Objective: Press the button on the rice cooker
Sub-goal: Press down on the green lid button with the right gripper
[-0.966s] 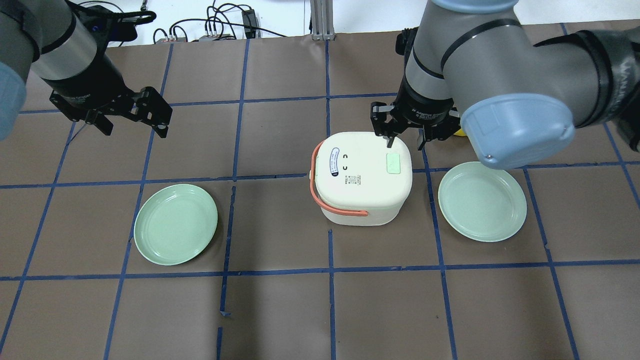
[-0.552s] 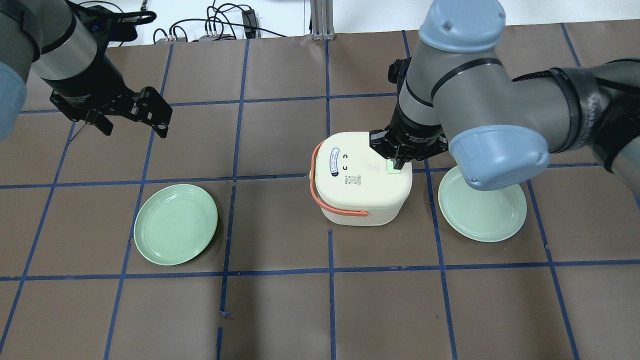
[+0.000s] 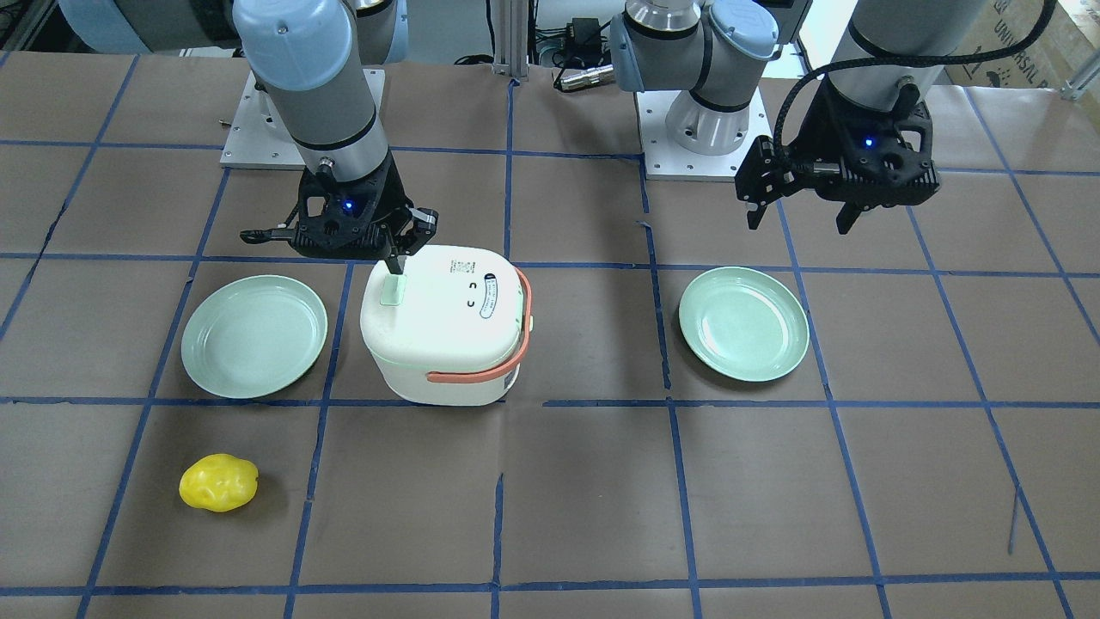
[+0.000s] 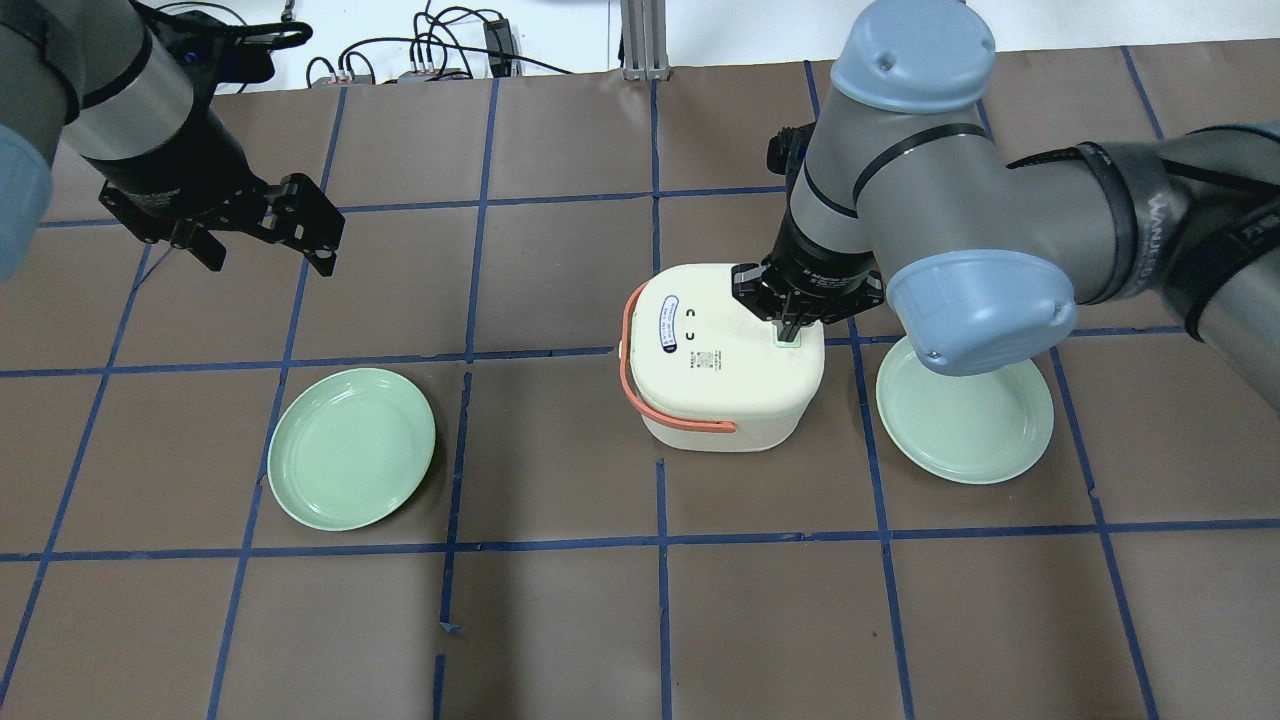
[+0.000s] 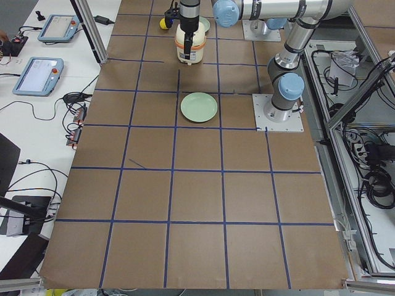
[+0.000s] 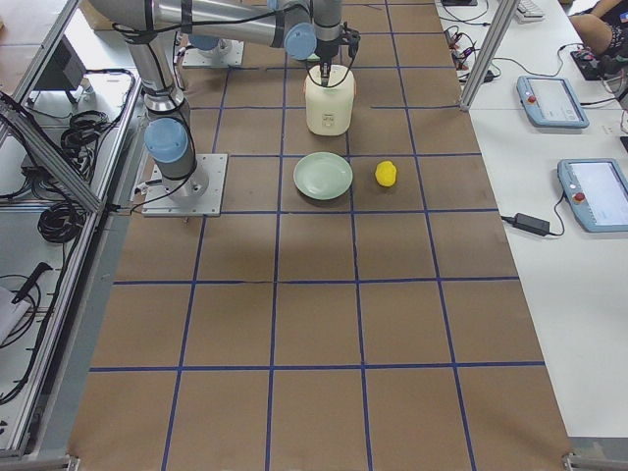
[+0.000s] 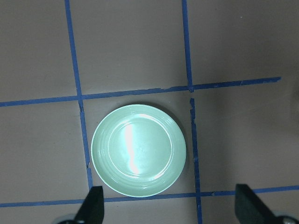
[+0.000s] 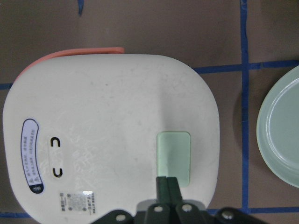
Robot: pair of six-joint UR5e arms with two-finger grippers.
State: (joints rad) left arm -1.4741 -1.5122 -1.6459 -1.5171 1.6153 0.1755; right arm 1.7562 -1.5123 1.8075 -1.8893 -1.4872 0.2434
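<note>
Rice cooker button (image 8: 174,157): press straight down with right gripper (image 8: 167,181), pinched together and empty, seemingly at its near edge. Leave left gripper (image 3: 799,219), spread wide, empty, aside.

On the rice cooker (image 8: 107,121) lid, in the right wrist view, a blue-edged oval label (image 8: 29,154) sits at eight o'clock, its print too fine to read. Beside it are two C-shaped marks (image 8: 57,156). At seven o'clock is a square code sticker (image 8: 77,201), its caption illegible. In the front-facing view, at one o'clock, a cardboard box (image 3: 1023,43) reads "UNIVERSAL".
</note>
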